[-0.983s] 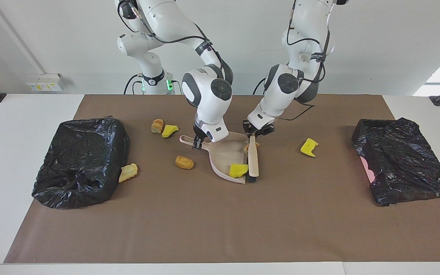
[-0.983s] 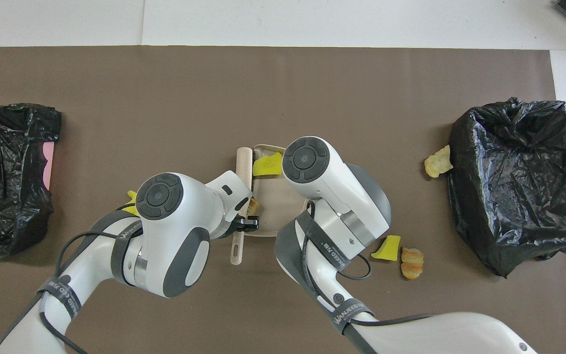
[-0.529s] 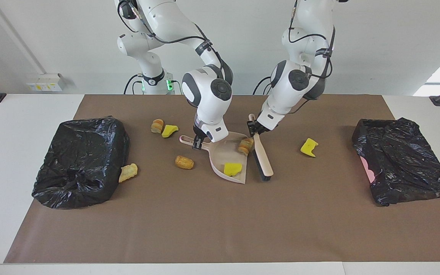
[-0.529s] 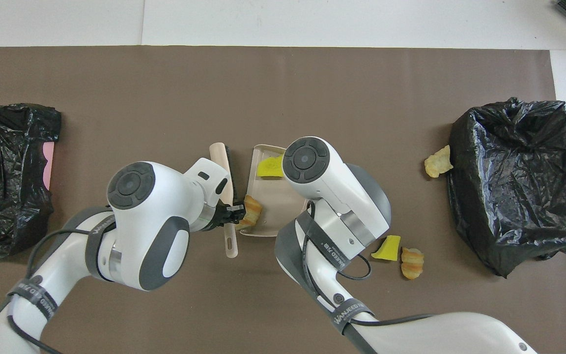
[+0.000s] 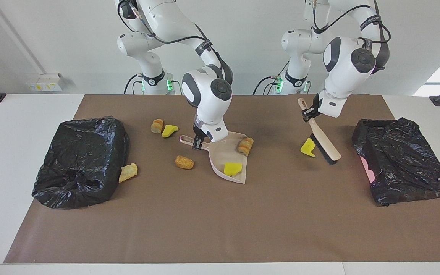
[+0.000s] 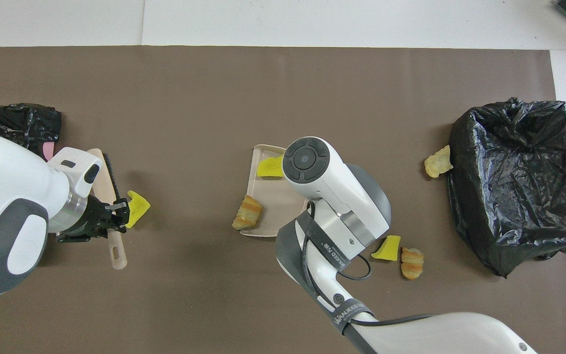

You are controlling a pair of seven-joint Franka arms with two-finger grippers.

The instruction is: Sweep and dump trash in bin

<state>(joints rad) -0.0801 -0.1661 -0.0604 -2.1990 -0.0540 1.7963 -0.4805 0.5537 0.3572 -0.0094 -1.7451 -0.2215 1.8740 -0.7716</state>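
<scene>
A brown mat (image 5: 220, 214) covers a white table (image 5: 17, 114). In the facing view, two white robot arms reach down from the top of the frame.

The right gripper (image 5: 198, 142), just left of centre, is clenched on the handle of a pale pink dustpan (image 5: 225, 152) that rests on the mat. In the overhead view this gripper is hidden under its own arm.

The left gripper (image 5: 308, 112), in the upper right of the facing view, is clenched on the handle of a brush (image 5: 322, 138). The brush slants down to the right, bristle end lowest. In the overhead view the gripper (image 6: 116, 211) and brush (image 6: 107, 196) sit at the left edge.

Seven pieces of trash are visible. A yellow chunk (image 5: 232, 169) lies in the dustpan near its open lip. A brown piece (image 5: 245, 146) sits on the pan's edge. A second yellow chunk (image 5: 308, 148) lies on the mat right beside the brush head. Left of the dustpan in the facing view, a brown lump (image 5: 184, 162) lies alone. Higher up, a brown bit (image 5: 157, 125) and a yellow bit (image 5: 169, 130) lie side by side. A tan piece (image 5: 128, 172) rests against the black bin (image 5: 80, 164) at the left of the frame.

A second black bin (image 5: 401, 160), showing a pink patch, sits at the right of the facing view.
</scene>
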